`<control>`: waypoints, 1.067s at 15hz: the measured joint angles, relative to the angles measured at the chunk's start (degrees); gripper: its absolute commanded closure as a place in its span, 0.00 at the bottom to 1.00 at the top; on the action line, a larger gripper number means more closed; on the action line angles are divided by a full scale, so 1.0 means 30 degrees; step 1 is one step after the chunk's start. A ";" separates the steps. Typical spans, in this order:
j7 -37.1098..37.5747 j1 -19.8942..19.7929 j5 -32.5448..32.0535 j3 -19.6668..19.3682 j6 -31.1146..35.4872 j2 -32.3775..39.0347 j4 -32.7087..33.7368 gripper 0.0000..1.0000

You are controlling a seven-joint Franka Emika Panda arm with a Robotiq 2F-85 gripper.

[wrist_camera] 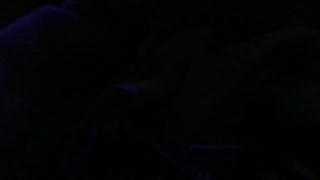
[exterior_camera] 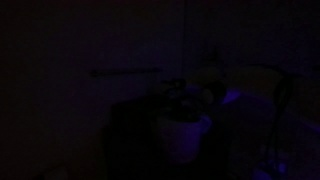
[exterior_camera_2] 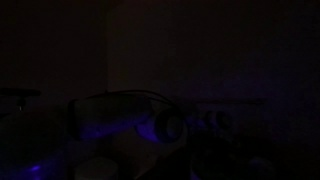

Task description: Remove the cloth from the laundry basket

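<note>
- You're working nearly blind: all three views are coming through almost black, w/ only a blue-violet glow (exterior_camera_2: 112,135) showing low in both exterior views.
- One pale shape, prob. the basket (exterior_camera: 187,128), is sitting mid-frame in an exterior view. Can't tell what's carrying it.
- Cloth: I'm not making it out. A darker lump at the basket's top may be it, so I'm judging it's not out yet.
- End effector: not showing clearly in any view. I'm taking it as released, jaws wide, gripping nothing.
- Why things are lying as they are: too dark to say.
- Count: 1 basket-like shape, 0 cloths confirmed.
</note>
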 measured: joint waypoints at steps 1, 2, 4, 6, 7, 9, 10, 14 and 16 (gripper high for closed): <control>0.0007 0.0033 -0.0013 -0.0139 -0.0725 0.0281 0.0272 0.00; 0.0021 0.0098 -0.0059 -0.0268 -0.0966 0.0386 0.0226 0.00; 0.0023 0.0275 -0.0245 -0.0547 -0.1524 0.0489 0.0128 0.25; 0.0014 0.0448 -0.0666 -0.0666 -0.2214 0.0751 0.0580 0.32; -0.0037 0.0552 -0.0917 -0.0666 -0.2296 0.0764 0.0578 0.40; -0.0179 0.0745 -0.1231 -0.0664 -0.2489 0.0774 0.0578 0.53; -0.0281 0.0816 -0.1282 -0.0646 -0.2583 0.0778 0.0577 0.59; -0.1384 0.1006 -0.1306 -0.0518 -0.2862 0.0840 0.0568 0.85; -0.1992 0.1001 -0.1306 -0.0368 -0.2964 0.0862 0.0566 0.91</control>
